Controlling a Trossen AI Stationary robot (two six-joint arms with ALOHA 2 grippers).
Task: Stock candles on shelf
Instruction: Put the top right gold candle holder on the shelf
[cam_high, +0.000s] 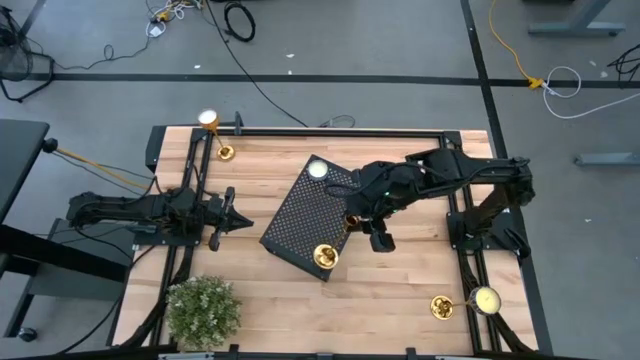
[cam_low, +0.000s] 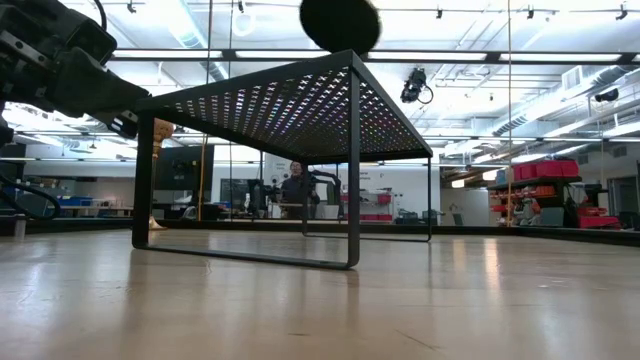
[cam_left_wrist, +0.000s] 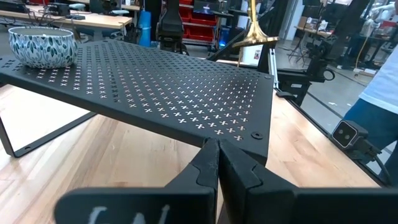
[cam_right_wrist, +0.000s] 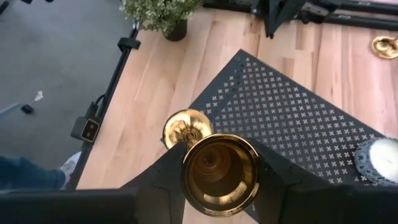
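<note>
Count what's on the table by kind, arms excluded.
Candles: 3 (one at a left-side corner, one at a right-side corner, one in the right gripper at the shelf's corner)
Shelf: 1
Bowl: 1, on the shelf
Plant: 1
Total: 6

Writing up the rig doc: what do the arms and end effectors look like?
Both arms are matte black with jointed links. The left end effector has two tapered, pointed black fingers. The right end effector has broad, angular black fingers. White markings show on the left end effector.
</note>
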